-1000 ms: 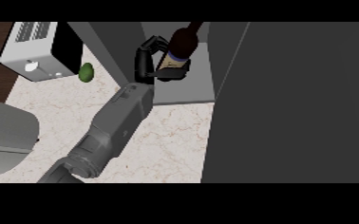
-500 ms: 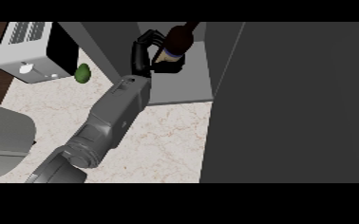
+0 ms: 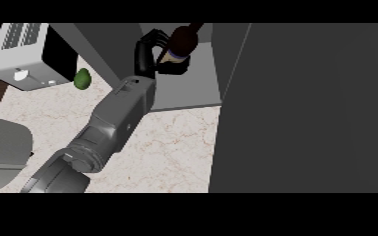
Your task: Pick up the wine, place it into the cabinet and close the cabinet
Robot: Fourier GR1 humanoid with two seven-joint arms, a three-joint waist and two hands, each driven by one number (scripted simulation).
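Curling round the wine bottle (image 3: 179, 43), my left hand (image 3: 151, 55) has it clamped inside the cabinet (image 3: 184, 87). I see its neck tilting up and to the right.

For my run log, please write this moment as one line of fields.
phase: placing | left hand: curled round wine bottle | bottle: inside cabinet | cabinet door: open | right hand: not in view
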